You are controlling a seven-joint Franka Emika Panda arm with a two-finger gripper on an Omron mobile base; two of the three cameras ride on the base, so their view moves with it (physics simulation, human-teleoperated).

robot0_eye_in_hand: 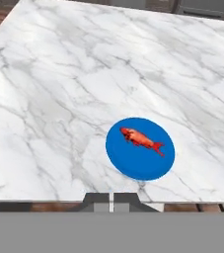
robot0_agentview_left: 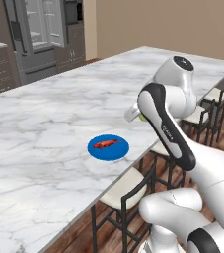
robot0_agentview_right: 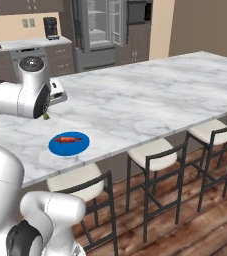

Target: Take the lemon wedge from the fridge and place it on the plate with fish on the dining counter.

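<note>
Left base view: blue plate with fish (robot0_agentview_left: 108, 147) flat on dining counter (robot0_agentview_left: 44, 128), close to counter's near edge, above a stool seat (robot0_agentview_left: 126, 190). Red-pink fish piece (robot0_agentview_left: 105, 144) lying on plate, a bit off centre. White arm bent over counter edge right of plate; gripper itself hidden behind arm, but a small yellow-green bit, the lemon wedge (robot0_agentview_left: 142, 117), peeking out at arm's edge, up off the marble and right of plate, not on it. Fridge (robot0_agentview_left: 37, 37) far back, beyond counter's far side, doors standing open w/ lit shelves visible.

Right base view: same plate (robot0_agentview_right: 69, 144) near counter (robot0_agentview_right: 150, 95) front edge, fish (robot0_agentview_right: 68, 139) on it. Wedge (robot0_agentview_right: 47, 116) seen as greenish speck under the hand, just behind plate, above counter surface. Jaws hidden by wrist; cannot tell from here how they stand. Fridge (robot0_agentview_right: 101, 30) behind counter, doors open. Row of stools (robot0_agentview_right: 157, 165) along counter's near edge.

Hand view: gripper (robot0_eye_in_hand: 113, 200) tips drawn together, almost touching, at frame bottom; wedge between them not visible, so cannot tell grip from this angle. Plate (robot0_eye_in_hand: 140, 148) just beyond tips, slightly to one side, fish (robot0_eye_in_hand: 141, 139) on it. Counter (robot0_eye_in_hand: 59, 89) marble all round plate.
</note>
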